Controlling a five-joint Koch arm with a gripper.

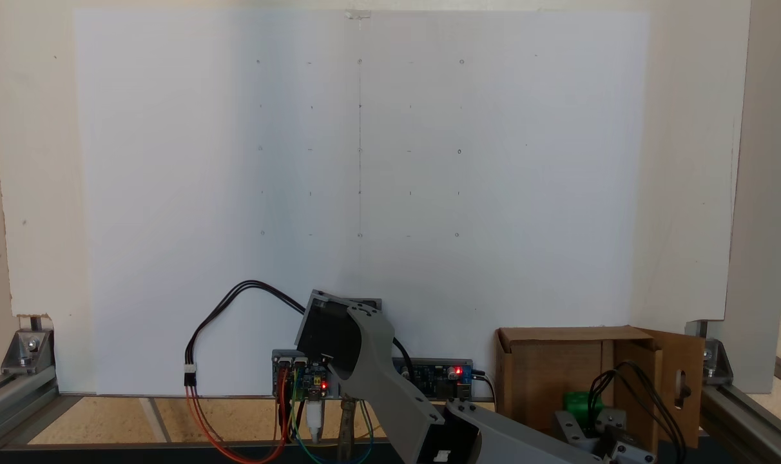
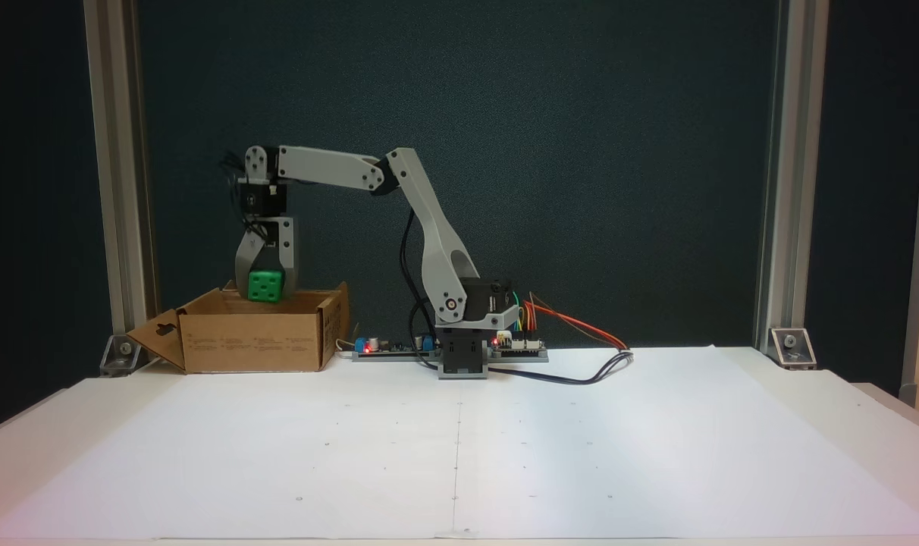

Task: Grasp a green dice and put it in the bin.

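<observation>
Gripper (image 2: 265, 287) is clamped on the green dice (image 2: 265, 286), jaws pointing straight down, one on each side face of the cube. The dice sits low between the jaw tips, pip face turned to the camera, its bottom at about the rim of the bin (image 2: 255, 343). It hangs over the open top, not yet inside.

From above, in a fixed view, the green dice (image 1: 582, 407) shows partly between the jaws, over the interior of the bin (image 1: 532, 380); the slotted flap (image 1: 682, 385) stands beside the gripper.

Handling, judged from looks: rigid plastic, small, likely light. It won't deform under the jaws. The smooth faces and rounded edges make it a bit slippery, so the hold belongs on two opposite flat faces near mid-height, not on the corners, which is roughly how it sits now. Not fragile, so a short drop into the cardboard should be harmless. It may bounce or roll, but the bin walls look high enough.
</observation>
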